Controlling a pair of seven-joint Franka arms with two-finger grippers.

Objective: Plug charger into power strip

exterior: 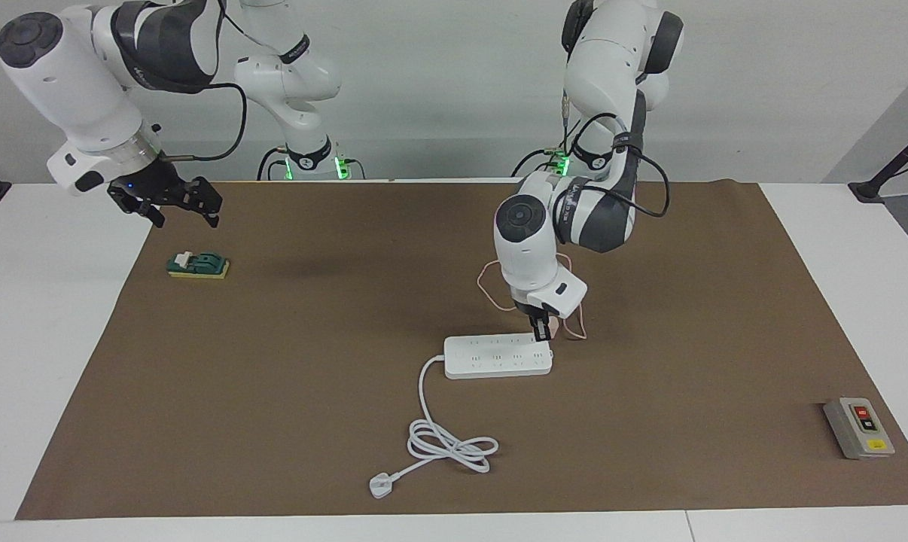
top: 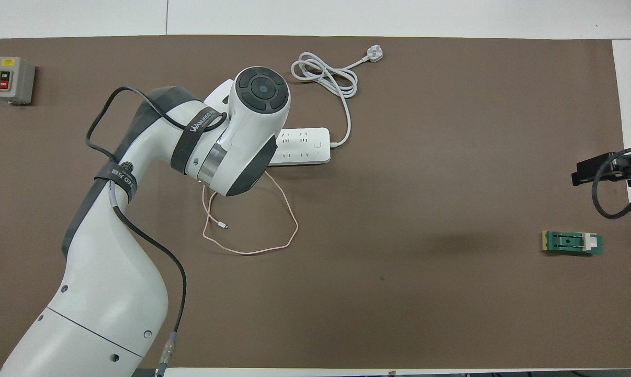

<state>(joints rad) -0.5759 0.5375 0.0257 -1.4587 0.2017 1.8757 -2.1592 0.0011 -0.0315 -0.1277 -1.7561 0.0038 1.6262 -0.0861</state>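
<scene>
Facing and overhead views, insertion stage. My left hand (exterior: 542, 329) is clenched and hangs just over the end of the long white rectangular multi-socket power strip (exterior: 498, 356) that lies toward the left arm's end of the bench (exterior: 288, 361), which is covered by a brown mat. A pale object shows between its fingertips, which I take to be the small pale pink cube-shaped charger (exterior: 543, 328); the overhead view hides it under the wrist. Its long thin pink cable (top: 252, 230) trails from the hand and loops on the mat nearer to the robots than the strip.

Progress, as I judge it: pickup and carry are done and the charger is lined up over an end socket, but I cannot tell whether the prongs have entered. Seating it fully and letting go remain.

My right hand (exterior: 169, 202) is released, fingers apart, waiting in the air near the small green block on a yellow base (exterior: 198, 265) at the right arm's end.

Count: one power strip, with one thick white coiled cord (exterior: 446, 440) ending in one flat white plug (exterior: 381, 485); one charger with one cable; one grey switch box with a red button (exterior: 858, 427); one green block; two arms.
</scene>
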